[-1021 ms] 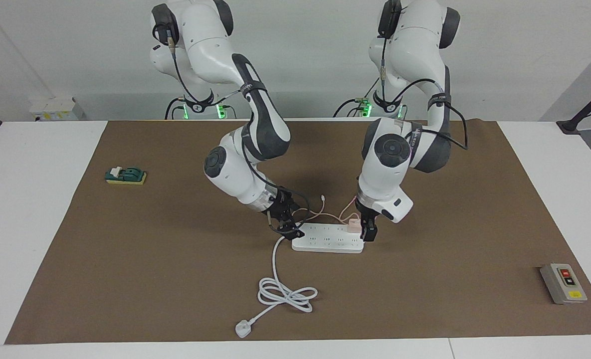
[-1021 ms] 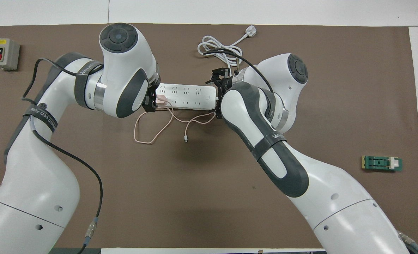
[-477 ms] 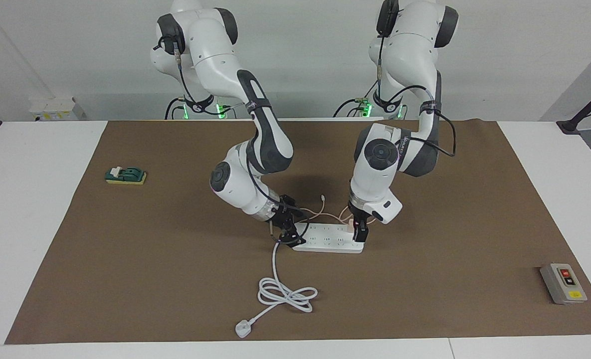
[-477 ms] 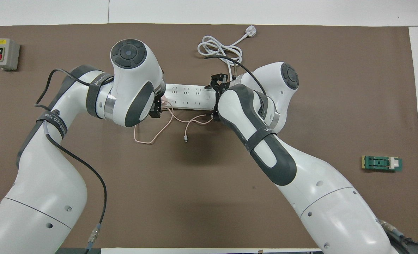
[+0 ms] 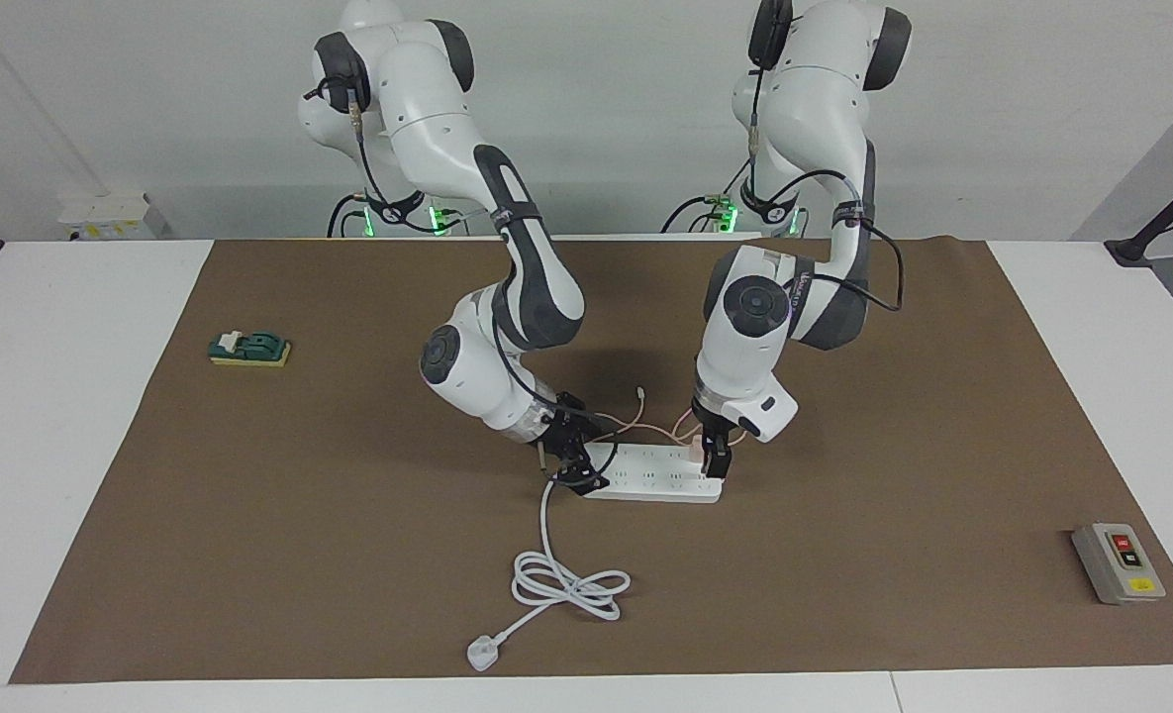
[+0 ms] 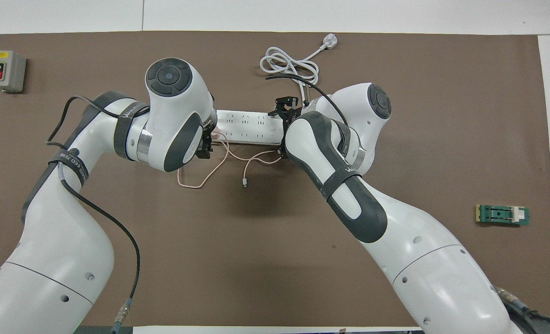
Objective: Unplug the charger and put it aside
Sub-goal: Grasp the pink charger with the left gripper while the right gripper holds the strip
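Charger handling: the small pale pink cube-shaped plug adapter is judged light and rigid, its thin pink cable limp and easily snagged.
Grip point: take the cube by its two flat side faces and pull straight up; do not pull on the cable.
Resistance: the socket is likely to hold the pins firmly, so the strip needs bracing.
Charger appearance: pale pink block, far smaller than the white multi-socket power strip; the cable loops nearer the robots than the strip.
Charger location: seated on the strip's end toward the left arm's end of the table.
Left gripper: at the charger, fingers spread wide on either side of the cube; a firm hold cannot be confirmed.
Right gripper: down at the strip's cord end; fingers wide open.
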Robot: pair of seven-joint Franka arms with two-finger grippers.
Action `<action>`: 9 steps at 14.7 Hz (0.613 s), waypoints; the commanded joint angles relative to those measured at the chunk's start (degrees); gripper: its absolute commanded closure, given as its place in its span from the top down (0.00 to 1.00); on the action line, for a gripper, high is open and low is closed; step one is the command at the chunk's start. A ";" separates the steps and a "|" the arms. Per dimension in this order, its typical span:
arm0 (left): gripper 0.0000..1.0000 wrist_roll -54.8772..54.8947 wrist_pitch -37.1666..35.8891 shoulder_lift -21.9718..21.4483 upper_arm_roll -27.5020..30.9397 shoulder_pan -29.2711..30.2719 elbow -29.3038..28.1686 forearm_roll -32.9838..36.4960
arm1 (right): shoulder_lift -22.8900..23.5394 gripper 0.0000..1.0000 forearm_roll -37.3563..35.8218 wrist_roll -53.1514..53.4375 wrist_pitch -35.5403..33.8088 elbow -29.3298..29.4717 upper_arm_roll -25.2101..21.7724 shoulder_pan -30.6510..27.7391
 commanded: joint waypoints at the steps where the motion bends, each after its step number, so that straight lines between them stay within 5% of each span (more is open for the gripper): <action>1: 1.00 -0.54 2.87 -2.81 0.84 -1.04 -4.31 -0.35 | 2.47 1.00 0.28 -2.02 1.10 2.09 0.22 -0.08; 9: 0.68 -0.54 3.48 -2.90 0.84 -1.22 -4.84 -0.26 | 4.14 1.00 1.07 -2.02 1.19 5.70 0.22 -0.96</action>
